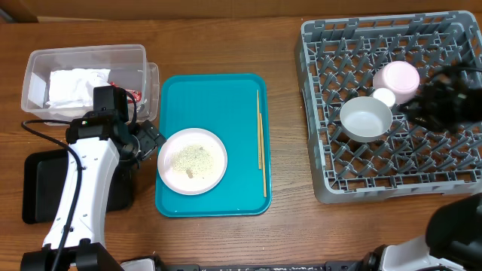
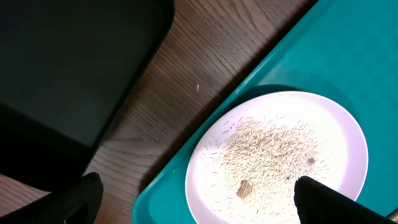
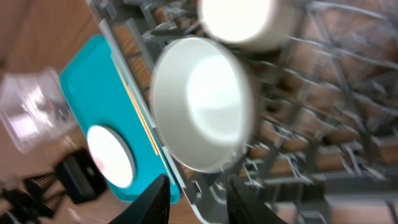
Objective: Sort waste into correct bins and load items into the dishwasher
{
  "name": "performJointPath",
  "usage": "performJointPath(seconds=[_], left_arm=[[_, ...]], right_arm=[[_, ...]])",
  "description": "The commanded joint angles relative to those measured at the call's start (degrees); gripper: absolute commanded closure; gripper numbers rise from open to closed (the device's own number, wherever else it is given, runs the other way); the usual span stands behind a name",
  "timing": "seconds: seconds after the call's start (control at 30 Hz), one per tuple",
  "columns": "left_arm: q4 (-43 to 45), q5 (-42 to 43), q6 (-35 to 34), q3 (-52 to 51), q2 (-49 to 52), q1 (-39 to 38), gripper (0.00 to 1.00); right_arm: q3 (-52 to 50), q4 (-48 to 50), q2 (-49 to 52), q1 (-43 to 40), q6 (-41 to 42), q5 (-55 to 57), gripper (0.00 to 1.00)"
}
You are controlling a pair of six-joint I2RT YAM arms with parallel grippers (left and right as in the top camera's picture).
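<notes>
A small pale plate point(image 1: 192, 159) strewn with rice-like crumbs point(image 2: 273, 155) lies on the teal tray point(image 1: 226, 94), with the chopsticks point(image 1: 260, 139) to its right. My left gripper point(image 1: 151, 139) point(image 2: 199, 205) is open at the plate's point(image 2: 280, 155) left rim, one finger over the plate and the other over the wood. In the grey dish rack point(image 1: 392, 181) sit a white bowl point(image 1: 366, 118) point(image 3: 202, 102), a white cup point(image 1: 384, 96) and a pale pink dish point(image 1: 398, 80). My right gripper point(image 1: 422, 105) point(image 3: 196, 199) hovers open beside the bowl, holding nothing.
The clear tub point(image 1: 83, 56) at the back left holds a crumpled napkin point(image 1: 75, 84) and a red wrapper point(image 1: 134, 94). The black tray point(image 1: 38, 184) point(image 2: 62, 68) lies at the left, partly under my left arm. Bare wood separates the teal tray from the rack.
</notes>
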Motion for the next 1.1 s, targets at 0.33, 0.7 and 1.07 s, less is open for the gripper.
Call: performJointPath(seconds=[0.33, 0.7, 1.07], left_arm=[[-0.2, 0.1, -0.8, 0.0, -0.2, 0.2, 0.0], [-0.2, 0.1, -0.8, 0.0, -0.2, 0.2, 0.0], [-0.2, 0.1, -0.8, 0.0, -0.2, 0.2, 0.0]], right_arm=[[-1.2, 11.3, 0.9, 30.0, 7.3, 29.7, 0.47], [-1.2, 11.6, 8.7, 34.5, 13.0, 39.0, 0.48], [-5.2, 12.5, 9.2, 34.4, 13.7, 39.0, 0.6]])
